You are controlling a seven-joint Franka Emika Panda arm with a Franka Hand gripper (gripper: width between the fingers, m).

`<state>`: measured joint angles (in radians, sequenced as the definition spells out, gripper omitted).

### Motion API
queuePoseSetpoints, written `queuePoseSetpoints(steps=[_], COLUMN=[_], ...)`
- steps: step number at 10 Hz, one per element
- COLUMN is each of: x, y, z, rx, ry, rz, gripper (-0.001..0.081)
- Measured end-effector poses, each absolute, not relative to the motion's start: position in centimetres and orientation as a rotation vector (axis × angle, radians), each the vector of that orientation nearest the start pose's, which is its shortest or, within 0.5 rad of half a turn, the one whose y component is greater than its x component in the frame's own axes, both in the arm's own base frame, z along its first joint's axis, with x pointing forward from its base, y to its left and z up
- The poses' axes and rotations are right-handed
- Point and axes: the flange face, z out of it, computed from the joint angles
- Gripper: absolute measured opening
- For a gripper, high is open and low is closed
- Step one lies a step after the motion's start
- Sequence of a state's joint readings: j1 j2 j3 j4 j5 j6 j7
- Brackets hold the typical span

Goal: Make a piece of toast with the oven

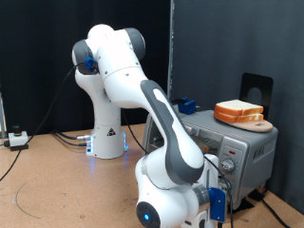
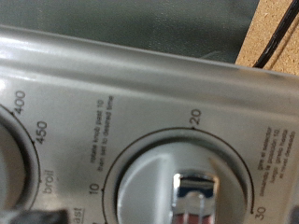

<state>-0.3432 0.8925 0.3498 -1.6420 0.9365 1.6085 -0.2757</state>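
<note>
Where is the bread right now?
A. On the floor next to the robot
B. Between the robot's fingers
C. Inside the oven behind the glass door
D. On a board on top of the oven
D. In the exterior view the bread slices sit stacked on a wooden board on top of the silver oven, while the gripper is down at the oven's front by the knobs.

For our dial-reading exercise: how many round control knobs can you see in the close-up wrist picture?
2: the round grey timer knob marked 10, 20, 30 fills the lower middle; a second grey temperature knob, marked 400, 450, broil, is cut off at the edge. More may lie outside the picture.
</note>
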Motion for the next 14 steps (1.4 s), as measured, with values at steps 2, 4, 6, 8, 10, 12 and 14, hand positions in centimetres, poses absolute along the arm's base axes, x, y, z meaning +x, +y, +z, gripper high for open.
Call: queuePoseSetpoints(steps=[2, 4, 6, 8, 10, 12, 14], x=[60.6, 60.4, 60.4, 60.4, 60.4, 59.9, 59.3], y=[7.0, 7.0, 7.0, 7.0, 7.0, 6.9, 6.7], z=[13.7, 13.5, 13.5, 13.5, 13.5, 13.6, 13.6], rx=[-1.766, -1.775, -1.777, -1.78, -1.789, -1.795, -1.784], ry=[0.232, 0.235, 0.246, 0.245, 0.17, 0.082, 0.052], rz=[0.718, 0.741, 0.752, 0.753, 0.667, 0.513, 0.408], gripper=[0.0388, 0.0251, 0.0094, 0.0094, 0.0094, 0.0094, 0.0094])
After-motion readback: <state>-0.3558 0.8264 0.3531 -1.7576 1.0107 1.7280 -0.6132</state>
